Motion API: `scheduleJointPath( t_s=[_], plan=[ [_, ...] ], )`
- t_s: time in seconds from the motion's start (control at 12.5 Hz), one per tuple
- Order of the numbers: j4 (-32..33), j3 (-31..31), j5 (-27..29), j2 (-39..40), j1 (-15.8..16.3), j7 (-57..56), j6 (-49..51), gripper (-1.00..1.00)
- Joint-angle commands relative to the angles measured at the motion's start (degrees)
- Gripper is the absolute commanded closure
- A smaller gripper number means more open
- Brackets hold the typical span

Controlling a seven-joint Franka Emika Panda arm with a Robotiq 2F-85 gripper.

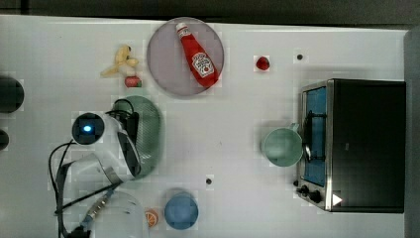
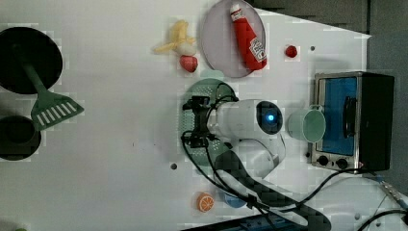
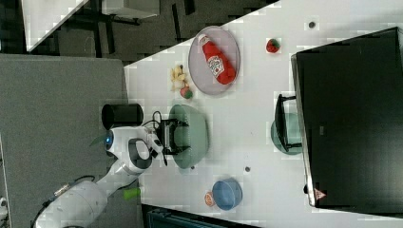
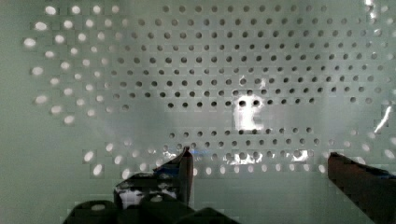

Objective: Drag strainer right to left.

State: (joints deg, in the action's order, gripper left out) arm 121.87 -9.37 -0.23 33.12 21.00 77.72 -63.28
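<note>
The mint-green strainer [image 1: 147,130] sits on the white table [image 1: 237,109] toward the top view's left, below the grey plate [image 1: 168,74] carrying a ketchup bottle [image 1: 198,57]. A blue bowl [image 1: 181,210] and an orange slice [image 1: 152,216] lie nearer the top view's bottom edge, and a green mug [image 1: 282,147] stands well apart beside the toaster oven [image 1: 361,144]. The gripper [image 4: 259,161] hangs inside the strainer over its perforated bottom, fingers [image 4: 184,170] spread wide and holding nothing.

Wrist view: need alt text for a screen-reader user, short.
Close-up of the pale green strainer, its perforated bottom dotted with rows of small holes. The open gripper hangs just over it, two dark fingers set wide apart with nothing between them.
</note>
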Motion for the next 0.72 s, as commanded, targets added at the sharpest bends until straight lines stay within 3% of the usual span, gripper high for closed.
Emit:
scheduleJointPath(
  t_s=[0.08,0.72],
  plan=[
    [-4.9,-1.5,0.1,1.3,4.7,5.8,0.3,-1.0],
    [-11.2,-1.5,0.2,5.4,8.6,9.0,0.6,-1.0]
  ],
)
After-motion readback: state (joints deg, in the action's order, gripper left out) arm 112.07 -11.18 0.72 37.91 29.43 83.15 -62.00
